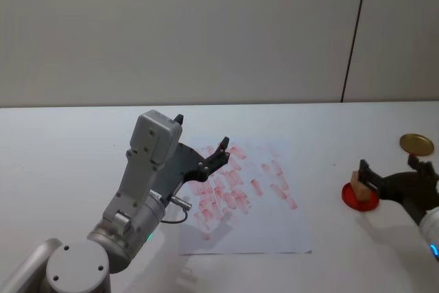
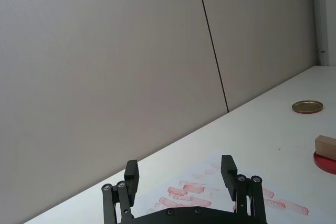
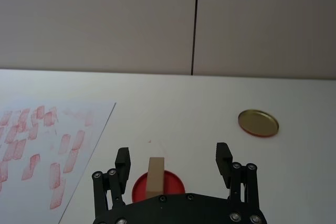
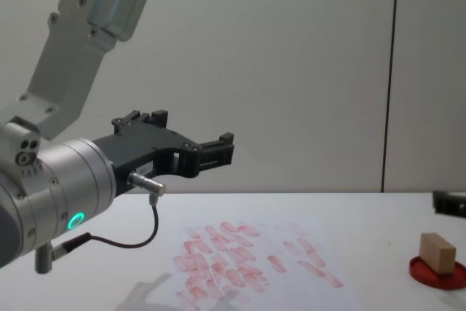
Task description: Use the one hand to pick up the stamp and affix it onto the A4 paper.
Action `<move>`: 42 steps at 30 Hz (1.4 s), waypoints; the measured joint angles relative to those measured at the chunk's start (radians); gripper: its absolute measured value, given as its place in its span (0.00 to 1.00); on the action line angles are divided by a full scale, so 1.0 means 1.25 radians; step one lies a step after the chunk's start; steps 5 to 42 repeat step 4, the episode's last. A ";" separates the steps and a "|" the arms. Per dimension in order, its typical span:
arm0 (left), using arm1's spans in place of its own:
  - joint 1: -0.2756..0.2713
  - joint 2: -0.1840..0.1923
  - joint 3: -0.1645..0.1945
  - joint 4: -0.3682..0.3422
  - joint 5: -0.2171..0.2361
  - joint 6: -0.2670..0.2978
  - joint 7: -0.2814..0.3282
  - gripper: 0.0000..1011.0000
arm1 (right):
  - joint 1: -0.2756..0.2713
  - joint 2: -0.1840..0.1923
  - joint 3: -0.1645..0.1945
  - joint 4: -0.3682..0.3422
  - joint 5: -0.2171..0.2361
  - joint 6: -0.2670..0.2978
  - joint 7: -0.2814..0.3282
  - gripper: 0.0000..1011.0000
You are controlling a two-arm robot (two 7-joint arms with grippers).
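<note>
Blank wooden stamp (image 1: 358,184) on red pad (image 1: 359,195) (unlabelled), right gripper (image 1: 391,169) open, raised near it

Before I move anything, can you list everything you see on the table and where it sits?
A4 paper: one, white with red-pink stamp marks, table centre.
stamp: one, tan wooden block, standing on the ink pad at the right.
ink pad: one, red, round, right of the paper.
lid: one, gold, round, far right.
left gripper: black, jaws open, raised over the paper.
right gripper: black, jaws open, raised near the stamp, not closed on it.
</note>
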 joint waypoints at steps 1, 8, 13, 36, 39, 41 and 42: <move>0.000 0.000 0.000 0.000 0.000 0.000 0.000 0.98 | -0.009 0.006 0.003 -0.008 -0.001 -0.016 0.003 0.99; 0.000 0.000 0.000 0.000 0.000 0.000 0.000 0.98 | -0.023 0.016 0.009 -0.023 -0.001 -0.038 0.008 0.99; 0.000 0.000 0.000 0.000 0.000 0.000 0.000 0.98 | -0.023 0.016 0.009 -0.023 -0.001 -0.038 0.008 0.99; 0.000 0.000 0.000 0.000 0.000 0.000 0.000 0.98 | -0.023 0.016 0.009 -0.023 -0.001 -0.038 0.008 0.99; 0.000 0.000 0.000 0.000 0.000 0.000 0.000 0.98 | -0.023 0.016 0.009 -0.023 -0.001 -0.038 0.008 0.99; 0.000 0.000 0.000 0.000 0.000 0.000 0.000 0.98 | -0.023 0.016 0.009 -0.023 -0.001 -0.038 0.008 0.99; 0.000 0.000 0.000 0.000 0.000 0.000 0.000 0.98 | -0.023 0.016 0.009 -0.023 -0.001 -0.038 0.008 0.99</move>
